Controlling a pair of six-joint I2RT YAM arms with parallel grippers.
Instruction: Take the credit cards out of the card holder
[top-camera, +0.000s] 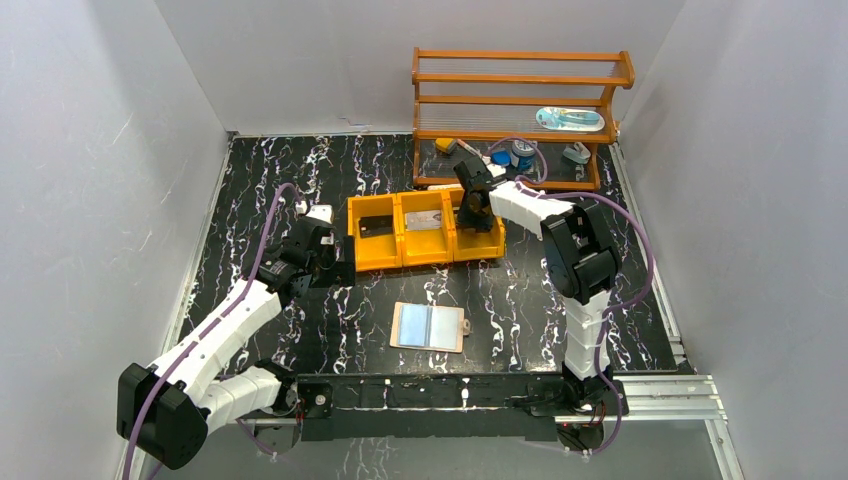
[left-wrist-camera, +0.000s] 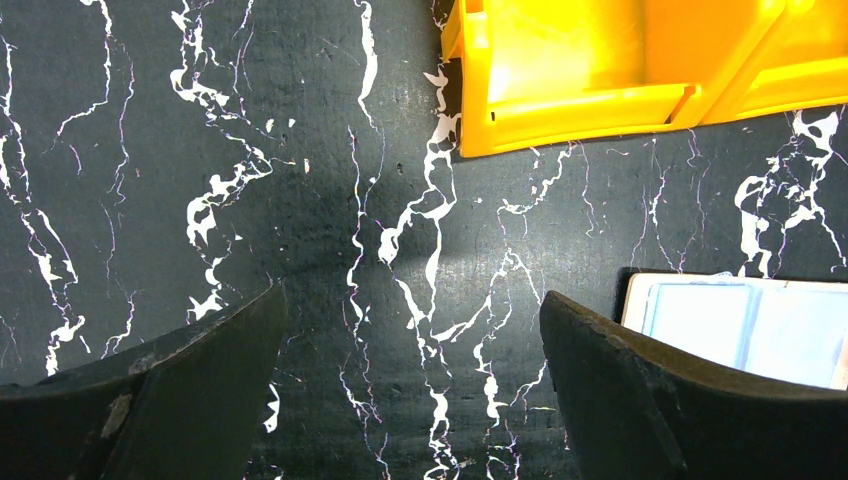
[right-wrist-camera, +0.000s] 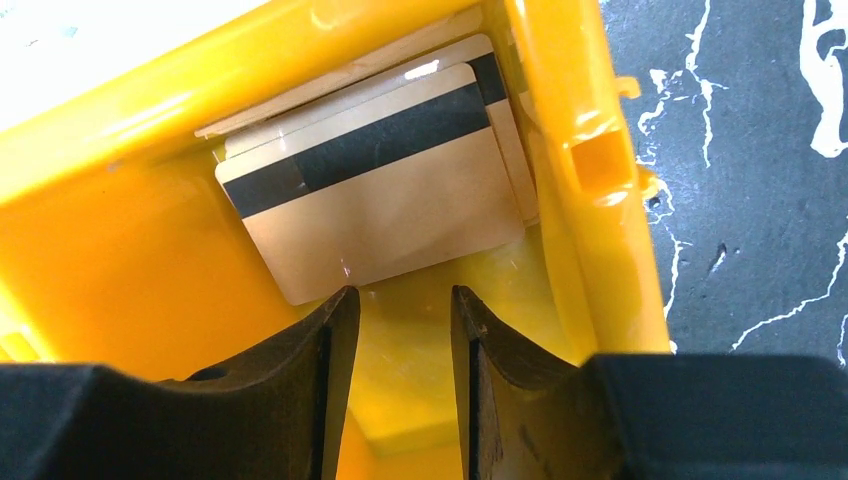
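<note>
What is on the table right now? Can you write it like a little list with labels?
tray: orange, three compartments
holder: lies open and flat, between tray and arm bases
cards: tan stack with dark stripes, lying in the tray's right compartment
left gripper: open, empty, above table beside the holder
right gripper: open, empty, just over the cards

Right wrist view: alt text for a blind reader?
Tan cards with black stripes lie overlapped in a corner of a yellow tray. The claw hangs just short of them, open and empty; black marbled table shows at right.
</note>
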